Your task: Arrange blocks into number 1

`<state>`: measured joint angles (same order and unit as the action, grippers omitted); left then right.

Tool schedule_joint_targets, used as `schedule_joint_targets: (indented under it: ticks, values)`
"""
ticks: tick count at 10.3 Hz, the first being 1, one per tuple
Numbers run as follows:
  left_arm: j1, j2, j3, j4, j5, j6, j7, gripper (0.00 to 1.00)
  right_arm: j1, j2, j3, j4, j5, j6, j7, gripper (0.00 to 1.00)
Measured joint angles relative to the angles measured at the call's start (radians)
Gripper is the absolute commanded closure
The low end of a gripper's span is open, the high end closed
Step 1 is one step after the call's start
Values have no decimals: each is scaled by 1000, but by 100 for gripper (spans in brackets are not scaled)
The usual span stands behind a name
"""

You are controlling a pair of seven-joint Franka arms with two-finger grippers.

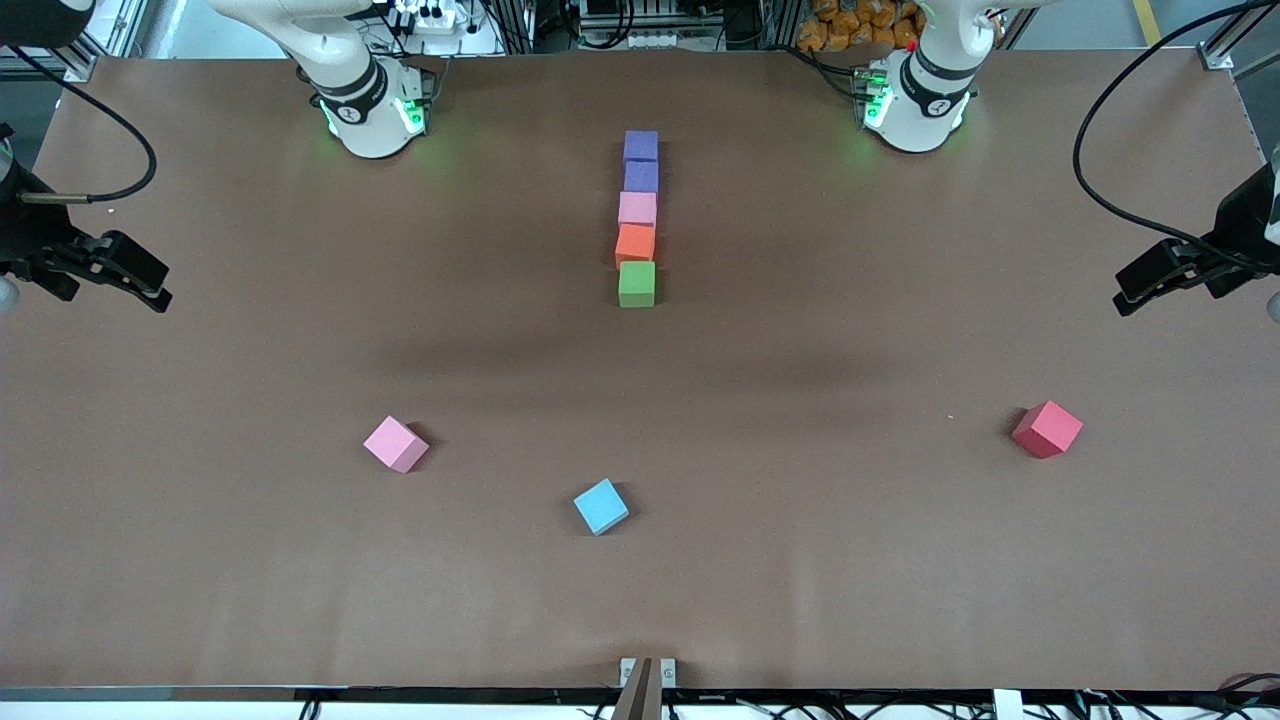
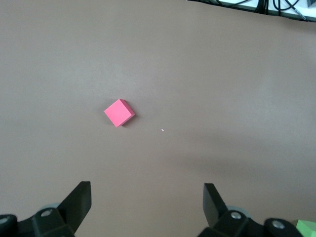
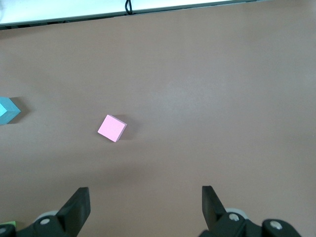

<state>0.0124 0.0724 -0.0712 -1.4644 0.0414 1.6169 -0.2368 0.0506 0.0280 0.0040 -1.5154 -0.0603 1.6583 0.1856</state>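
Note:
Five blocks stand in a straight touching column at the table's middle. Farthest from the front camera is a purple block (image 1: pixel 640 146), then a second purple block (image 1: pixel 641 177), a pink block (image 1: pixel 637 209), an orange block (image 1: pixel 634 244) and a green block (image 1: pixel 636 284), whose corner (image 2: pixel 308 228) shows in the left wrist view. My left gripper (image 1: pixel 1135 290) (image 2: pixel 146 186) hangs open and empty over the left arm's end of the table. My right gripper (image 1: pixel 150 285) (image 3: pixel 145 189) hangs open and empty over the right arm's end.
Three loose cubes lie nearer the front camera than the column. These are a pink cube (image 1: pixel 396 444) (image 3: pixel 112 128) toward the right arm's end, a sky-blue cube (image 1: pixel 601 506) (image 3: pixel 7 111) near the middle, and a red cube (image 1: pixel 1047 429) (image 2: pixel 119 112) toward the left arm's end.

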Motion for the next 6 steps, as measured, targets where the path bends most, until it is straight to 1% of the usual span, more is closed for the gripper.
schedule_joint_targets:
  ticks: [4, 6]
  values:
    - [-39, -8, -5, 0, -3, -20, 109, 0, 0, 0, 0, 0, 0, 0, 0, 0]
    - [-46, -8, -5, -2, -3, -38, 124, 0, 0, 0, 0, 0, 0, 0, 0, 0]
